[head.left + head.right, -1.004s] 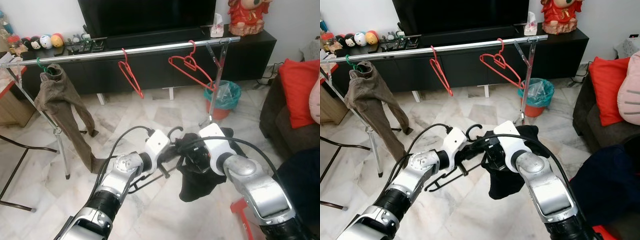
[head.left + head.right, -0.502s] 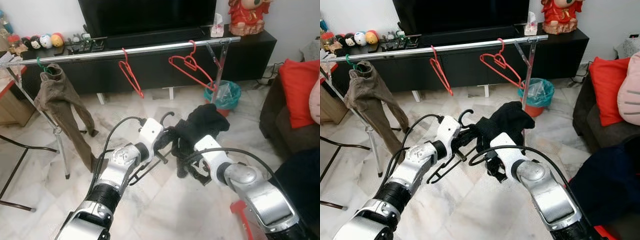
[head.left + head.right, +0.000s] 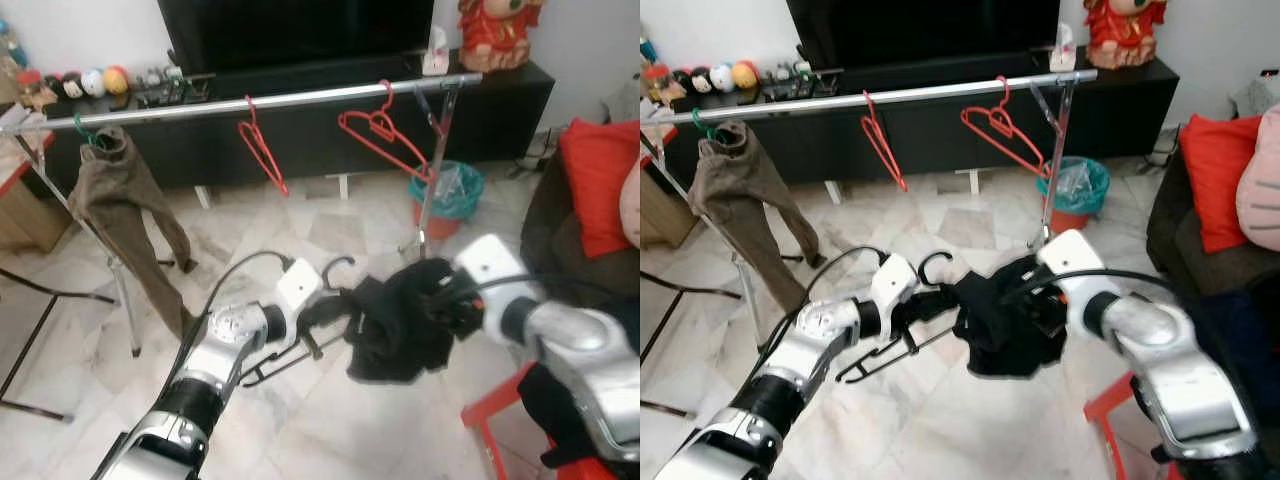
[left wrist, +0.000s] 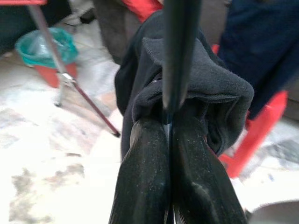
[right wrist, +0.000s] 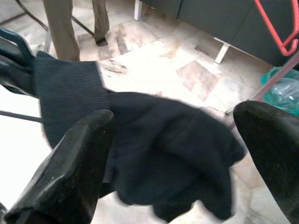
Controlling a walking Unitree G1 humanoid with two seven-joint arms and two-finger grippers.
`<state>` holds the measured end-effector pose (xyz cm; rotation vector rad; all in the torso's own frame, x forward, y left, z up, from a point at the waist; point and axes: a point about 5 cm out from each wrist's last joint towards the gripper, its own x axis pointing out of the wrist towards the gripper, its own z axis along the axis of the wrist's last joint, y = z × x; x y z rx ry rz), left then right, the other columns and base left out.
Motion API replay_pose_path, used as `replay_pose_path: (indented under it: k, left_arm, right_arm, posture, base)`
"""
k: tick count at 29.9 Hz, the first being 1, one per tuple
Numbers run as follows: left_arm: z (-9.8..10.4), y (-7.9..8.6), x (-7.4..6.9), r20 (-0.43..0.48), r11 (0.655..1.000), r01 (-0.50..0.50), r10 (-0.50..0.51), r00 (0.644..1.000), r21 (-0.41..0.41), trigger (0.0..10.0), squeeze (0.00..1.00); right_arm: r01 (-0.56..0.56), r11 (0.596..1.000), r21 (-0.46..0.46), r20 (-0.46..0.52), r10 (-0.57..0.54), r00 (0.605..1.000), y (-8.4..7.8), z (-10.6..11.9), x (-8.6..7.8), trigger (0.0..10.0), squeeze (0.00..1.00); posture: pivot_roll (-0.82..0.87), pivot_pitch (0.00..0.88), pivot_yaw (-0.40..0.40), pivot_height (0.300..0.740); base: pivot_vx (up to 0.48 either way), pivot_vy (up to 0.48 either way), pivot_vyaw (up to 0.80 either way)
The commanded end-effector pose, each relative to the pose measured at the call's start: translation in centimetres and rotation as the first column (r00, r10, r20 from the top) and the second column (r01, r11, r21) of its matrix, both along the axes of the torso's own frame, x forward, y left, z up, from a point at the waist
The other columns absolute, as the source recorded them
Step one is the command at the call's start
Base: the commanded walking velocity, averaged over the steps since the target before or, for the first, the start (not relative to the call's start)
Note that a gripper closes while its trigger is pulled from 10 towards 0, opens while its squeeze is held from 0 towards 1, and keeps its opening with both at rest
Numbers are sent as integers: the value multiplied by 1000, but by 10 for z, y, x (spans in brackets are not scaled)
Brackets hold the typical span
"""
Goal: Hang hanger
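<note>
Holding the black hanger pinched between its two closed fingers, the left gripper sits low over the marble floor, with the hanger's hook curling up just above it and the long bar running back and down past its wrist. A dark garment is bunched over the far end of the hanger, directly ahead of those fingers; the left wrist view shows the cloth folded over the bar right at the fingertips. The right gripper is on the other side of that bundle, its fingers spread wide around the cloth rather than clamped on it, so by my reading the left arm alone carries the load. The relation that matters is upward and forward: the silver rail runs crosswise well above and beyond the left gripper, with two red hangers already on it and brown trousers hanging toward its left end. The hook points up but lies far below the rail, and the hanger's long axis is slanted rather than level. The next move likely calls for a lift and a reach toward the open stretch of rail between the trousers and the nearer red hanger.
</note>
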<state>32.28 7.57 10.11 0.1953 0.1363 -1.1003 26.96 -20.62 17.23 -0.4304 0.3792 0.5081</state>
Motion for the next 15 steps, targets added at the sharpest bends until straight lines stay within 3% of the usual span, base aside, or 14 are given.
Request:
replay_pose_path:
  k: [1, 6, 9, 15]
  left_arm:
    - [10, 3, 0, 37, 999, 39, -39, 999, -2, 10000, 0]
    - [7, 6, -5, 9, 996, 93, -93, 996, 12, 10000, 0]
    - [7, 7, -6, -1, 994, 110, -110, 994, 13, 10000, 0]
    - [9, 9, -10, -28, 983, 180, -180, 983, 18, 10000, 0]
  right_arm:
    - [1, 1000, 15, 13, -2, 1000, -10, 3, -2, 10000, 0]
    - [6, 998, 59, 22, -8, 1000, -27, 7, -8, 10000, 0]
    - [0, 1000, -29, -63, -2, 998, -42, -8, -19, 10000, 0]
    - [-140, 989, -49, -204, 127, 971, -43, -36, -42, 10000, 0]
  posture:
    - [-81, 41, 98, 740]
    - [-85, 37, 101, 740]
    - [-85, 35, 102, 740]
    - [-90, 20, 106, 740]
  base:
    - [0, 0, 0]
    - [0, 0, 0]
    - [0, 0, 0]
    - [0, 0, 0]
